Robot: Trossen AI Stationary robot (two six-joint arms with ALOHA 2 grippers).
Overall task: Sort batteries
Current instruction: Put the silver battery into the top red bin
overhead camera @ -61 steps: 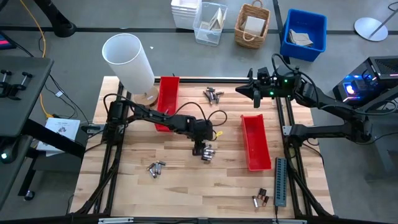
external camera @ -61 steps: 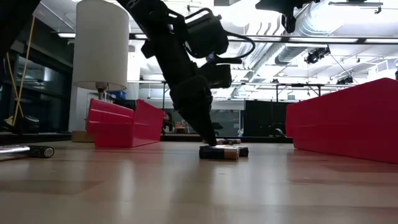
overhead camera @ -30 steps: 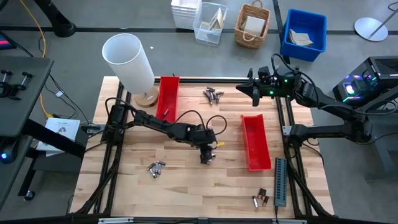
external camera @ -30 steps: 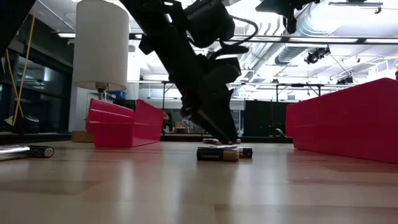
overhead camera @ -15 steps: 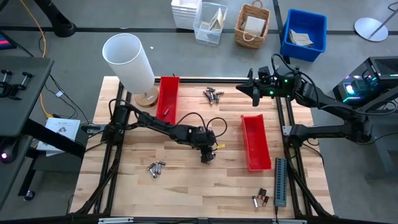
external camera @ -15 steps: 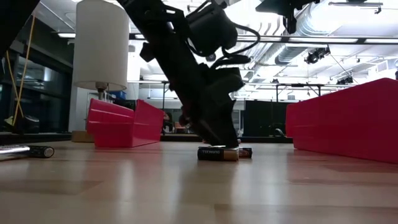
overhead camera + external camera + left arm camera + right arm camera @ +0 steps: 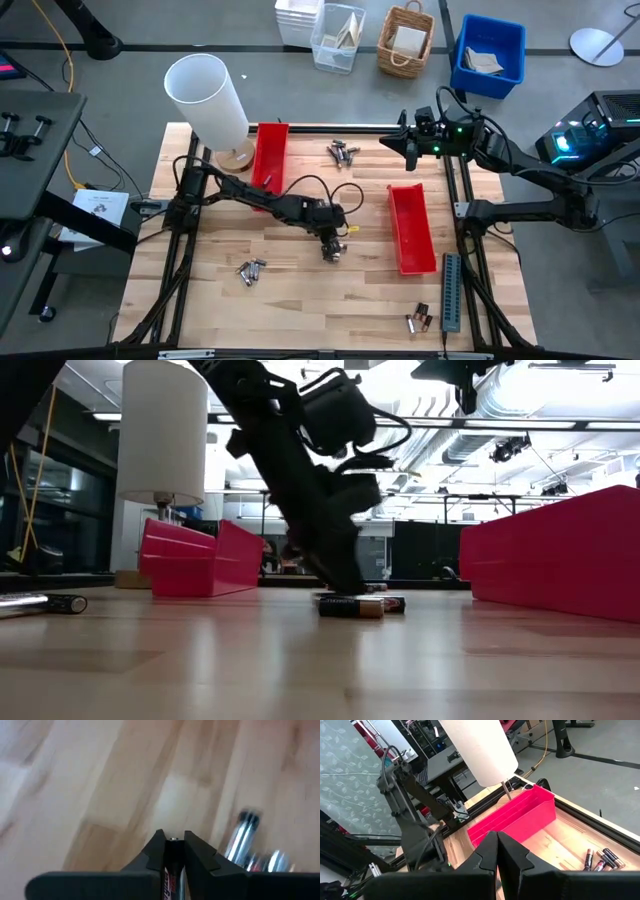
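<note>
Left gripper is down at table level mid-table, on the small cluster of silvery-grey cylindrical batteries between the two red plastic trays. Wrist view shows its two dark fingers nearly closed with one slim metallic battery sandwiched lengthwise between them, its end cap showing at the fingertips; so it's pinched, though how firmly I can't tell. Judgement: this is the grasp step, lift comes next. To do it well: confirm the pinch is centred on the cell, lift straight up and slow so the neighbouring batteries just beside the fingers don't get dragged or rolled, and keep the wrist steady since a round cell slips easily out of a shallow tip grip. The low view shows another battery lying flat on the light wooden tabletop right under the gripper, so watch for a double pick. Other loose groups: a small group near the front-left, some at the back edge, a few front-right beside the long grey ridged strip. Nearest bin is the right-hand red tray; the other red tray sits by the white cylindrical lamp. Right gripper is parked raised over the back-right corner, fingers pressed together, holding nothing.
</note>
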